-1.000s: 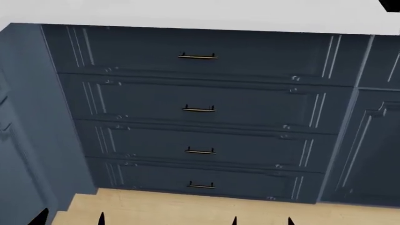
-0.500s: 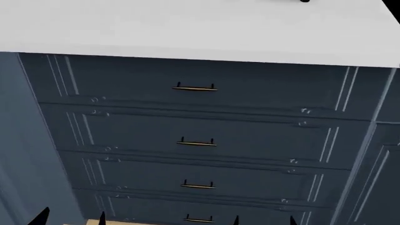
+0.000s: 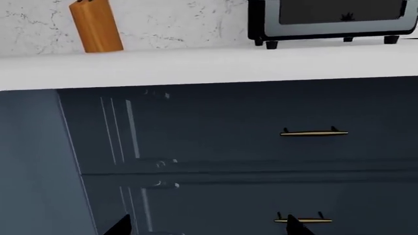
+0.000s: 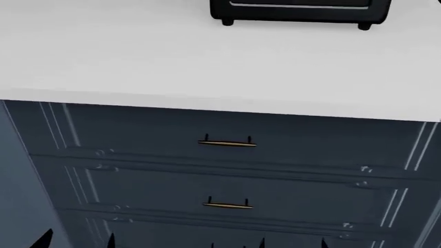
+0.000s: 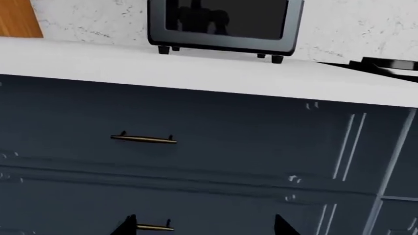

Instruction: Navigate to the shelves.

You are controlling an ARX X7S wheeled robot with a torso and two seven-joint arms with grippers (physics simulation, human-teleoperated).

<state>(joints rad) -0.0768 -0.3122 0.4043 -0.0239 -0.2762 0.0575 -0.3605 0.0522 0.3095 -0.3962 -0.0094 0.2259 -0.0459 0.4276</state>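
Here, both tools parted, left tool (image 3: 205,226) and right tool (image 5: 205,225) just before dark drawers (image 4: 227,170); these are the shelves.

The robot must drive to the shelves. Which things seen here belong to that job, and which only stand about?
Belonging to the job:
- dark blue drawers, the shelves to drive to

Only standing about:
- toaster oven
- knife block
- white counter
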